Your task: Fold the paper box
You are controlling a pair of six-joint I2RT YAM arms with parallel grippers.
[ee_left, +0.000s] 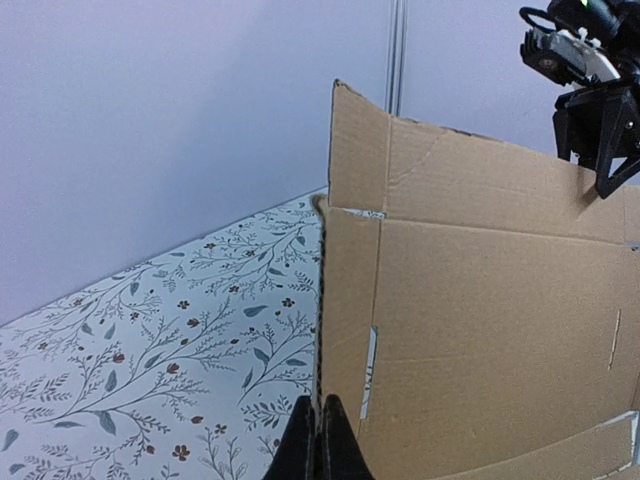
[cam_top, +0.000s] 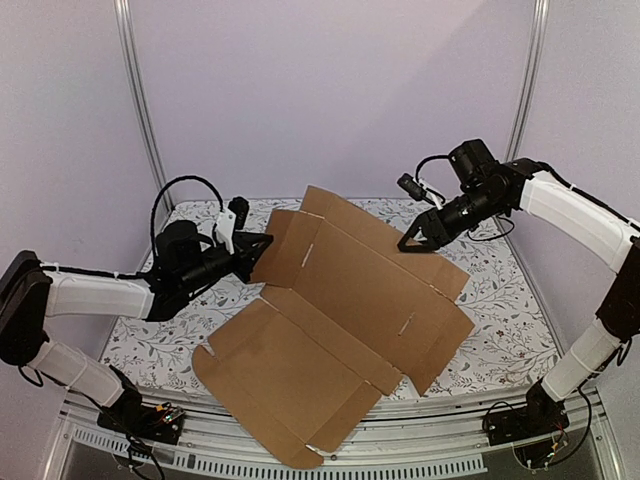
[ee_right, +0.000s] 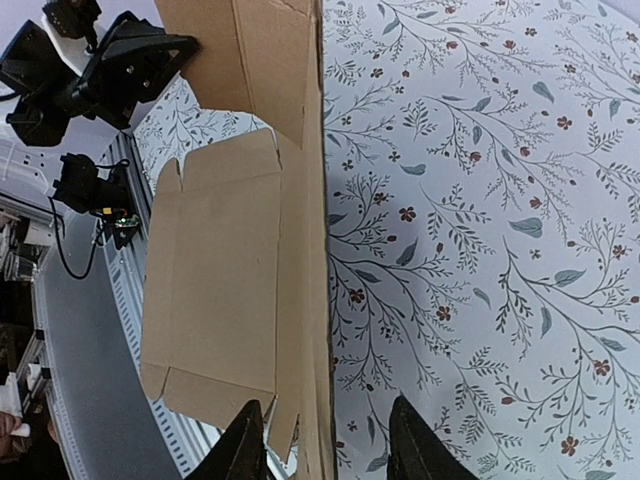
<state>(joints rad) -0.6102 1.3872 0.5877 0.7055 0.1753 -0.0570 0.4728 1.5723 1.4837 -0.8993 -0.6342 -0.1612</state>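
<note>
The paper box (cam_top: 350, 290), a plain brown corrugated cardboard die-cut sheet, lies unfolded across the floral-patterned table (cam_top: 500, 310), with its far panel lifted and its near flap overhanging the front edge. The left arm stretches low and rightward, its left gripper (ee_left: 320, 445) pinched tight on the raised panel's left edge. The right arm reaches down and leftward, its right gripper (ee_right: 322, 440) partly spread astride the panel's top edge, unclamped

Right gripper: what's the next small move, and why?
Probably close the right gripper on the paper box: its fingers straddle the raised panel's edge with gaps either side, while the left gripper is shut on the panel's left end.
</note>
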